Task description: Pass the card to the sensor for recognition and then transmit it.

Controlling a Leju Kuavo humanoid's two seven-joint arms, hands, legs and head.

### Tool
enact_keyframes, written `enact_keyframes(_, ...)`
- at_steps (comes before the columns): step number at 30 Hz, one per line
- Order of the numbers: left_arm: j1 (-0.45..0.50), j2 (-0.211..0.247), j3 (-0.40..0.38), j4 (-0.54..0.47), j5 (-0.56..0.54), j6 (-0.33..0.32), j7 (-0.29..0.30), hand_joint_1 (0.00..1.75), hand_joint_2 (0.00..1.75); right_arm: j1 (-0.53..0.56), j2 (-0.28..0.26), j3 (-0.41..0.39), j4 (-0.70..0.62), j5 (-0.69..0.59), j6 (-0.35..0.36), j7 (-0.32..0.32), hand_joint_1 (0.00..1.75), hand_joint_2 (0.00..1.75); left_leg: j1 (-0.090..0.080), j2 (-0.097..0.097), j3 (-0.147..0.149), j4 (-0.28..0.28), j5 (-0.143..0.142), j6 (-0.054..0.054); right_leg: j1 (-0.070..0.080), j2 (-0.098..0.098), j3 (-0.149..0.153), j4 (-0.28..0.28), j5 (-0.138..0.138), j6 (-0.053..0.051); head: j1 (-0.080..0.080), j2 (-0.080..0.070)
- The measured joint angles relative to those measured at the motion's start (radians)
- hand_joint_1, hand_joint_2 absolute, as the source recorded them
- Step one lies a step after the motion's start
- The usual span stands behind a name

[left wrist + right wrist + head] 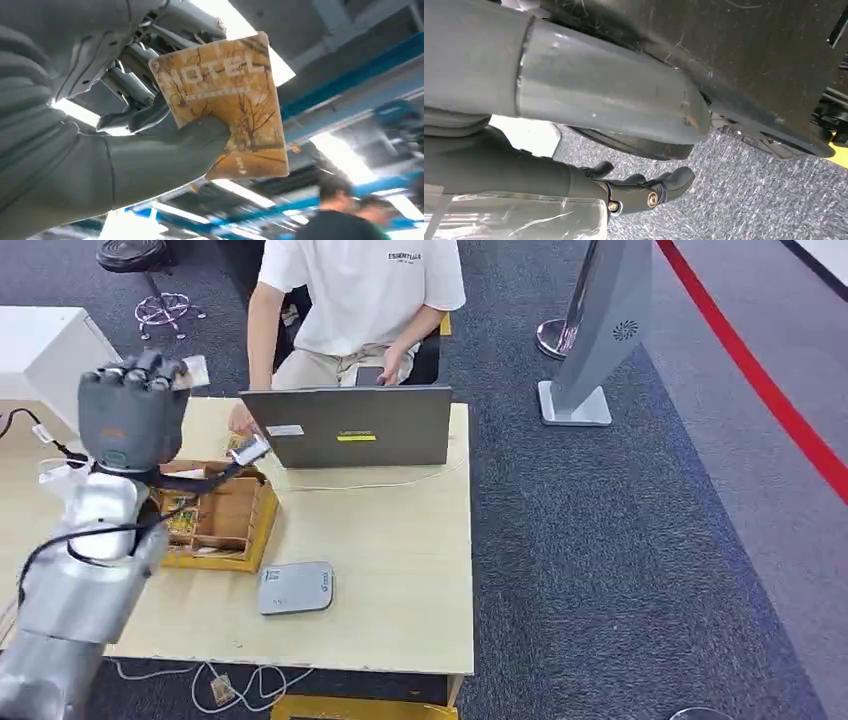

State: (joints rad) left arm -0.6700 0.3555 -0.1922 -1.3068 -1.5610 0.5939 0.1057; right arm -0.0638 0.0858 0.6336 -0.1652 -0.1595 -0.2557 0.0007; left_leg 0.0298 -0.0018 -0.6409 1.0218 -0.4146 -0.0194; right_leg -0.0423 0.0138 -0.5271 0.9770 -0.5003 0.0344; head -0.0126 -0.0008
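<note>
Left hand (133, 412) is raised high above the left edge of the table (400, 580), palm turned away from the head camera, its fingers closed around the card (227, 102); from the wrist camera the thick grey thumb (165, 150) presses across the card's lower face while the darker fingers (130, 82) back it from behind, so the card is pinched flat between them; it is a tan card printed with bare trees and the letters "OTEL", and from the head view only a pale corner of it pokes out beside the fingertips. Right hand (644, 192) hangs low beside the robot's body above grey carpet, its dark fingers loosely extended with nothing between them. On the table, the grey flat sensor (295, 587) lies near the front, just right of the wooden box (222, 520), which is divided into compartments and sits under the raised forearm; the card is well above and to the left of the sensor, not touching it. Behind the box stands a grey laptop (348, 426), its back toward the robot; a person (355, 300) in a white shirt sits behind it, one hand (240, 420) at the laptop's left edge near a second card (249, 450).
</note>
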Motion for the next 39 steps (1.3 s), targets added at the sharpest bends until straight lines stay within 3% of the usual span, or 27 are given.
enact_keyframes(6, -0.185, 0.09, -0.047, 0.248, -0.006, -0.058, 0.131, 1.75, 1.75, -0.001, 0.0, 0.005, 0.0, -0.008, 0.006, -0.002, 0.0, 0.0, 0.0, 0.002, 0.0, 0.0, 0.0, 0.0, 0.0, 0.003, -0.001, 0.0, 0.0, 0.0, 0.001, 0.0)
enact_keyframes(13, -0.21, 0.107, -0.065, 0.371, -0.006, -0.031, 0.128, 1.75, 1.75, -0.002, 0.0, 0.005, 0.0, -0.016, 0.006, -0.011, 0.0, 0.0, 0.0, 0.001, -0.001, 0.0, 0.0, 0.0, 0.0, 0.002, -0.001, 0.0, 0.0, 0.0, 0.001, 0.0)
enact_keyframes(14, -0.21, 0.107, -0.066, 0.376, -0.006, -0.031, 0.125, 0.0, 1.75, -0.002, 0.0, 0.005, 0.0, -0.016, 0.006, -0.011, 0.0, 0.0, 0.0, 0.001, -0.001, 0.0, 0.0, 0.0, 0.0, 0.002, -0.001, 0.0, 0.0, 0.0, 0.001, 0.0)
enact_keyframes(28, -0.18, 0.098, -0.064, 0.398, -0.005, -0.021, 0.088, 0.0, 1.75, -0.002, 0.0, 0.005, 0.0, -0.016, 0.005, -0.013, 0.0, 0.0, 0.0, 0.001, -0.001, 0.0, 0.0, 0.0, 0.0, 0.002, -0.001, 0.0, 0.0, 0.0, 0.001, 0.0)
enact_keyframes(32, -0.152, 0.08, -0.045, 0.382, 0.021, 0.0, 0.039, 0.0, 1.75, -0.002, 0.0, 0.005, 0.0, -0.017, 0.004, -0.014, 0.0, 0.0, 0.0, 0.001, -0.001, 0.0, 0.0, 0.0, 0.0, 0.002, -0.001, 0.0, 0.0, 0.0, 0.001, 0.0)
enact_keyframes(36, -0.038, 0.034, -0.037, 0.23, 0.086, -0.052, -0.016, 0.0, 1.75, -0.002, 0.0, 0.004, 0.0, -0.033, -0.004, -0.014, 0.0, 0.0, -0.002, 0.001, -0.001, 0.0, -0.001, 0.0, -0.001, 0.001, 0.0, 0.0, 0.0, 0.0, 0.001, 0.0)
enact_keyframes(39, 0.149, 0.002, -0.042, -0.003, 0.066, -0.111, 0.002, 0.0, 1.75, 0.0, 0.0, -0.001, 0.0, -0.054, -0.017, -0.014, 0.0, 0.0, -0.004, 0.004, -0.001, 0.0, -0.003, 0.001, -0.003, 0.006, -0.002, -0.001, 0.0, 0.0, 0.002, 0.0)
